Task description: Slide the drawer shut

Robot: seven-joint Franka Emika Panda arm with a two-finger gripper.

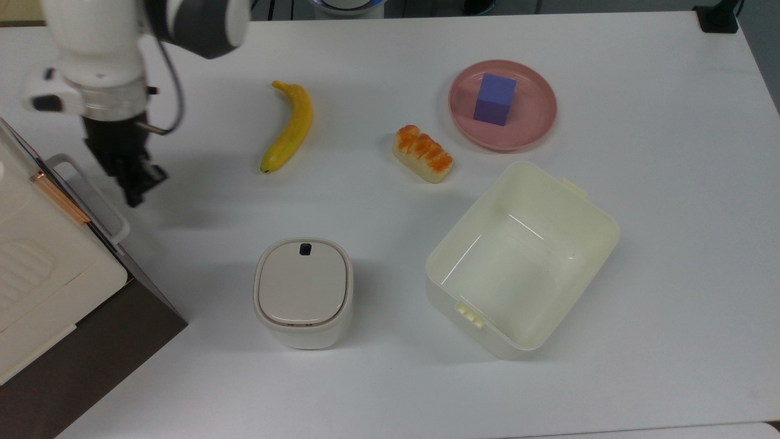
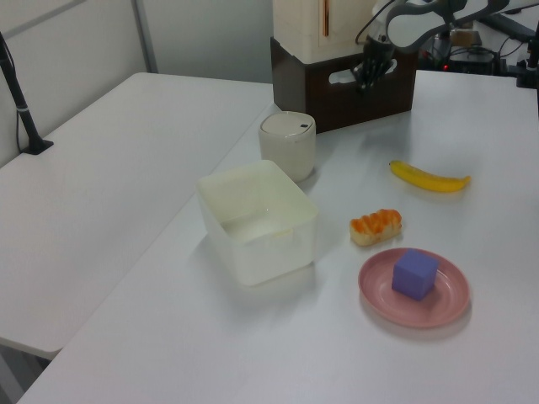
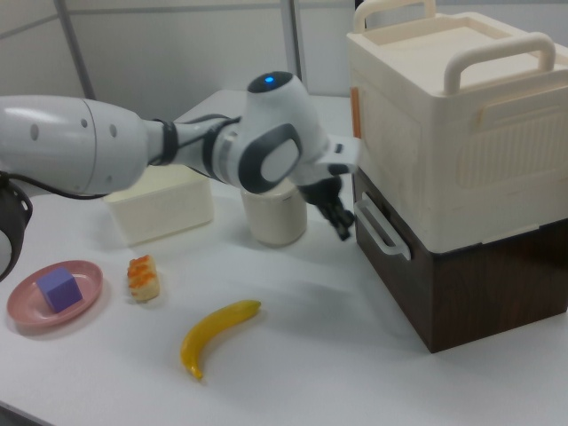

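The drawer (image 3: 387,263) sits pushed into the dark brown cabinet (image 3: 461,284), its front flush with the cabinet face. Its white loop handle (image 3: 380,229) sticks out toward the table; the top view has that handle (image 1: 91,196) at its left edge. My gripper (image 1: 136,190) hangs shut and holding nothing, a short way to the handle's right in the top view, apart from it. The right view puts the gripper (image 3: 341,224) just left of the handle. From the left view, the gripper (image 2: 366,78) hovers in front of the drawer front (image 2: 347,91).
A cream box with handles (image 3: 444,115) rests on the cabinet. On the table are a white lidded canister (image 1: 303,291), a cream plastic bin (image 1: 521,256), a banana (image 1: 291,127), a bread piece (image 1: 423,153) and a pink plate (image 1: 530,122) carrying a purple cube (image 1: 494,99).
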